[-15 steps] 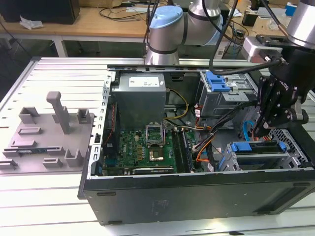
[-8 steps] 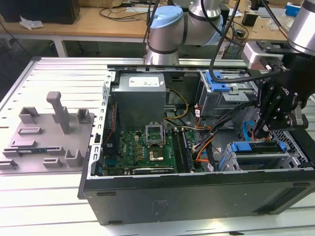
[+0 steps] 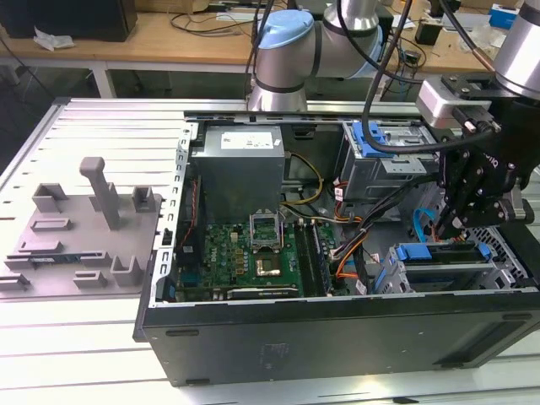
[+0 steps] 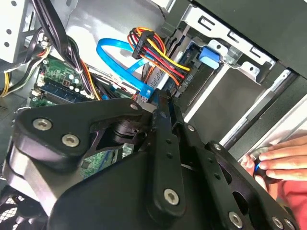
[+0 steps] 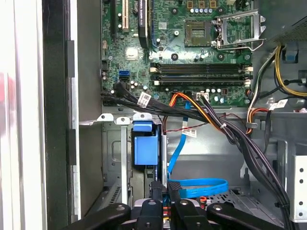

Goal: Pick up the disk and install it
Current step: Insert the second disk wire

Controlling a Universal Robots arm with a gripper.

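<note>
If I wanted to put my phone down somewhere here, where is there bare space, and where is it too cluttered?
The ribbed metal table is bare behind the grey fixture plate and along the front, before the computer case. Inside the case it is crowded: the motherboard, cable bundles and blue drive carriers, with the gripper hanging just above them.

A wooden workbench (image 3: 169, 38) strewn with cables (image 3: 224, 18) stands behind the pale slatted metal table (image 3: 76, 329).
</note>
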